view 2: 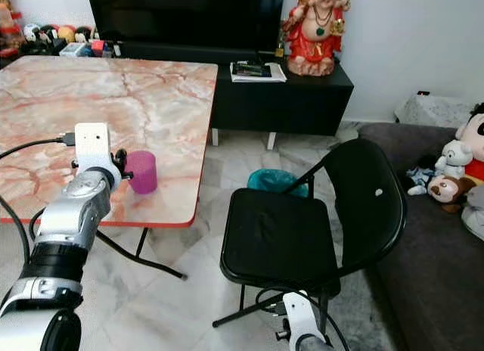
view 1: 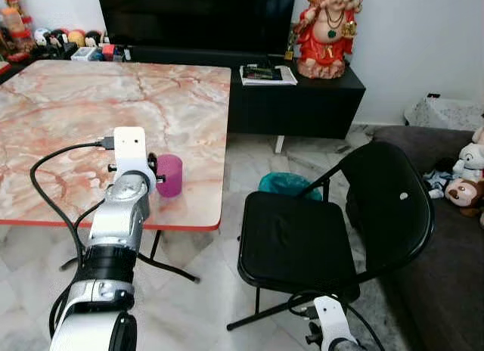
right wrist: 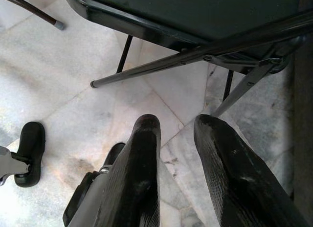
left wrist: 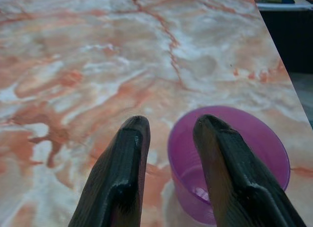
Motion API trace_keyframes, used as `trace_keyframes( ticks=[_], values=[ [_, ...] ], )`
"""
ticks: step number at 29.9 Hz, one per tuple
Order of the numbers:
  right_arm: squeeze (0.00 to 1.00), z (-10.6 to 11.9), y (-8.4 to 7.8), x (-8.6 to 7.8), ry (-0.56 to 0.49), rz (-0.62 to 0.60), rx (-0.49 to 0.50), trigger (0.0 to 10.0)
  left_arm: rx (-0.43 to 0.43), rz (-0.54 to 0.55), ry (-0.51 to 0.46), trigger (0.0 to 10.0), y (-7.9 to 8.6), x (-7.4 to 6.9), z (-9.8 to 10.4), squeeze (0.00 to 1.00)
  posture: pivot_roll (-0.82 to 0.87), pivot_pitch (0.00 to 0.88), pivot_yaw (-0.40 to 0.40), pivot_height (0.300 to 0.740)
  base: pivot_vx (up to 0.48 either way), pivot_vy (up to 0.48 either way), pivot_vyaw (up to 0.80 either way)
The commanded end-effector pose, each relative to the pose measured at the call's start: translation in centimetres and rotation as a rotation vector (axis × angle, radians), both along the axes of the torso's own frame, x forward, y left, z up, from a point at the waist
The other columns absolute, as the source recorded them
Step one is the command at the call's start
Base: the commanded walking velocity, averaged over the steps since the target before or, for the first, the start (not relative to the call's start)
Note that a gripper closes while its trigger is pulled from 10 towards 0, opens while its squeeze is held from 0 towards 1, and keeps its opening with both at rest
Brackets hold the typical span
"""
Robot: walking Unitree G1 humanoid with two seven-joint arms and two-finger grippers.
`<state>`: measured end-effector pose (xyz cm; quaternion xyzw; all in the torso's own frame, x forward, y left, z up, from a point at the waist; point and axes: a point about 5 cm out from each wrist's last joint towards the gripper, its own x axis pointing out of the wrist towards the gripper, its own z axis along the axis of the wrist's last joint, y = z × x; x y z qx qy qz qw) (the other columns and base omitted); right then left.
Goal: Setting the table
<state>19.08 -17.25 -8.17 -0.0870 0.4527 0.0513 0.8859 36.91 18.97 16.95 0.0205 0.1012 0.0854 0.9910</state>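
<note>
A purple plastic cup (view 1: 169, 175) stands upright near the front right corner of the marble table (view 1: 76, 101). My left gripper (left wrist: 171, 122) reaches over the table at cup height, its wrist (view 1: 130, 158) just left of the cup. It is open: one finger (left wrist: 129, 158) lies outside the cup (left wrist: 244, 153), the other (left wrist: 230, 163) crosses the cup's near rim in my wrist view, but the cup stands beyond them and to the right. The cup looks empty. My right gripper (right wrist: 176, 120) hangs low beside the chair, open over the floor with nothing held.
A black folding chair (view 1: 302, 237) stands right of the table. Behind it sit a teal bin (view 1: 287, 184) and a black TV console (view 1: 302, 101) carrying a red statue (view 1: 329, 33) and magazines. A grey sofa (view 1: 446, 275) with plush toys lies at the right.
</note>
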Motion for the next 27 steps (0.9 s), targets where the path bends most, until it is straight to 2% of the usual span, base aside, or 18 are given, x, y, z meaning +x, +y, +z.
trace_keyframes(
  ticks=[1,11,16,27],
  values=[
    [0.0,0.2,-0.3,0.3,-0.008,-0.004,-0.002,10.0,-0.019,-0.013,-0.004,10.0,-0.4,0.4,0.2,0.0,-0.03,0.0,-0.077,0.74,0.0,0.0,0.0],
    [0.0,0.2,-0.3,0.4,-0.013,-0.01,0.001,10.0,-0.024,-0.003,0.001,10.0,-0.5,1.3,0.7,0.0,-0.03,0.0,-0.073,0.74,0.0,0.0,0.0],
    [0.0,0.3,-0.3,0.5,-0.013,-0.01,0.002,10.0,-0.035,-0.003,0.039,10.0,-0.6,1.3,0.0,0.0,-0.03,0.0,-0.072,0.74,0.0,0.0,0.0],
    [0.0,0.3,-0.2,0.6,-0.018,-0.01,0.006,10.0,-0.052,0.012,0.059,10.0,-0.7,1.5,-0.2,0.0,-0.03,0.0,-0.069,0.74,0.0,0.0,0.0]
  ],
)
